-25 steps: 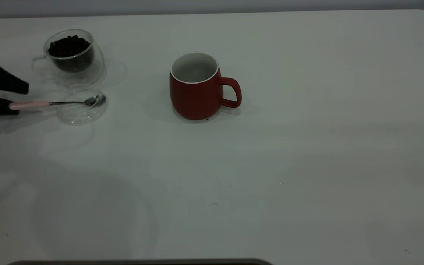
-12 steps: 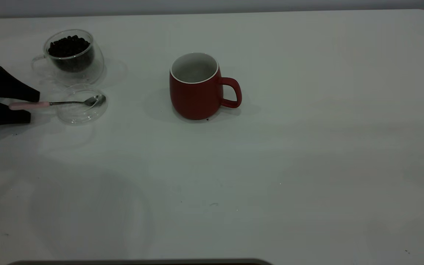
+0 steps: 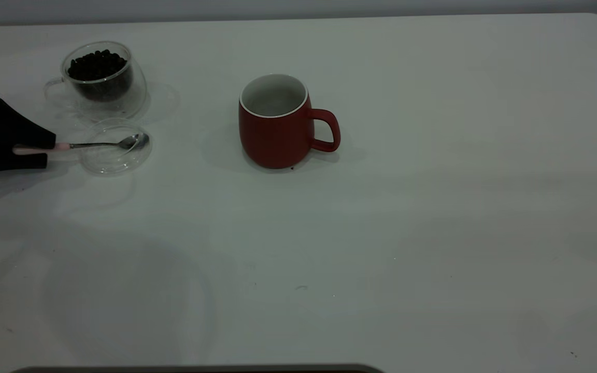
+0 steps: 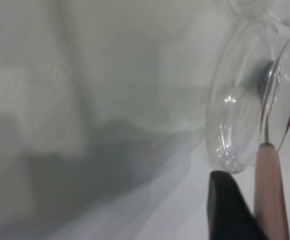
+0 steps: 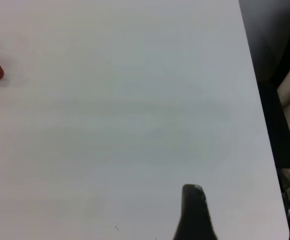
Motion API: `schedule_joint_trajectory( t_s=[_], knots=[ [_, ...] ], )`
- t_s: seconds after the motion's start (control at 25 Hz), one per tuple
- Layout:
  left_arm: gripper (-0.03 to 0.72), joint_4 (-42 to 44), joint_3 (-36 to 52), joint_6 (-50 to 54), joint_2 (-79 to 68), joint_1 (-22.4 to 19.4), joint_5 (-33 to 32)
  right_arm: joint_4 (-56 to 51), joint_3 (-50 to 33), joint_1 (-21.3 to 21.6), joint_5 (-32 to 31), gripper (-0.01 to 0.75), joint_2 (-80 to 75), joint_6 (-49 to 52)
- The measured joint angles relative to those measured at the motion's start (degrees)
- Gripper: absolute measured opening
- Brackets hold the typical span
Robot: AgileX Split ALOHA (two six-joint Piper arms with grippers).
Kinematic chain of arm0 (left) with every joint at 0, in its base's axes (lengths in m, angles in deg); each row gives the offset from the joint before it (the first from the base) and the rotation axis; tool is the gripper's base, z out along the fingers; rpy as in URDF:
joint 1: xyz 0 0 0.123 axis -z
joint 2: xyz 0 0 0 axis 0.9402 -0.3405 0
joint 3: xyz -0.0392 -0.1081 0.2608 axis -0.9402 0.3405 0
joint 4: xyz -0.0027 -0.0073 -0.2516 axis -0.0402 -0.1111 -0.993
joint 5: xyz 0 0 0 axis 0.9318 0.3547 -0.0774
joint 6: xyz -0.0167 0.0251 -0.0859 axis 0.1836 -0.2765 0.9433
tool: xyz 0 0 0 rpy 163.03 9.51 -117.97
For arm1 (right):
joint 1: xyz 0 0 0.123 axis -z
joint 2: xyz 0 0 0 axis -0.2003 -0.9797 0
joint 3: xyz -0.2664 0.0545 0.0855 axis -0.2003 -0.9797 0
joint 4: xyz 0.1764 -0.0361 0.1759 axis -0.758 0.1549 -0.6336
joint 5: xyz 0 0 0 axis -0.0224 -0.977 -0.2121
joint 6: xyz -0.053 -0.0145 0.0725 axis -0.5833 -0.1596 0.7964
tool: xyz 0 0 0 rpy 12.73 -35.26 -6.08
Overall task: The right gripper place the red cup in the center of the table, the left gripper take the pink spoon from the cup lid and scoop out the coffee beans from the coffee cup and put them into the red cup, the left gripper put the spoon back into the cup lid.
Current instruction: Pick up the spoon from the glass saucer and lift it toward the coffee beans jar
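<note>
Closing around the pale handle of the pink spoon [image 3: 83, 146], the left gripper [image 3: 44, 149] sits at the left edge of the table [image 3: 433, 217], its two black fingers [image 4: 230, 207] still apart on either side of the handle. The spoon's thin metal neck reaches out from the fingertips to the shiny bowl, which rests inside the cup lid [image 3: 115, 146]. The lid lies flat on the tabletop, just beside the gripper.

Right behind the lid, nearly touching it, stands the coffee cup [image 3: 102, 80], upright, with the coffee beans [image 3: 96, 65] heaped dark inside it and its clear handle turned toward the left edge. It stands close to the spoon, on the far side of it.

The red cup [image 3: 278, 122] stands upright well to the right of the lid, near the middle of the table, its white interior showing nothing inside and its loop handle pointing right. Bare tabletop lies between it and the lid.

The right gripper [image 5: 194, 212] hangs above bare table near the right edge, well apart from the red cup; its jaws are wide open.
</note>
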Motion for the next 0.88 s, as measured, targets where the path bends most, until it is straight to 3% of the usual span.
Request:
schedule_joint_trajectory(
  t_s=[0.2, 0.52, 0.88],
  knots=[
    [0.248, 0.0, 0.0, -0.05, 0.0, 0.0, -0.01, 0.0, 0.0, 0.0, 0.0, 0.581, 0.0, 0.0],
    [0.14, -0.42, 0.0, -0.05, 0.0, -0.35, -3.95, 0.0, 0.0, 0.0, 0.0, 0.581, 0.0, 0.0],
    [0.124, -0.13, 0.0, 0.13, 0.0, -4.67, -6.33, 0.0, 0.0, 0.0, 0.0, 0.581, 0.0, 0.0]
  ],
)
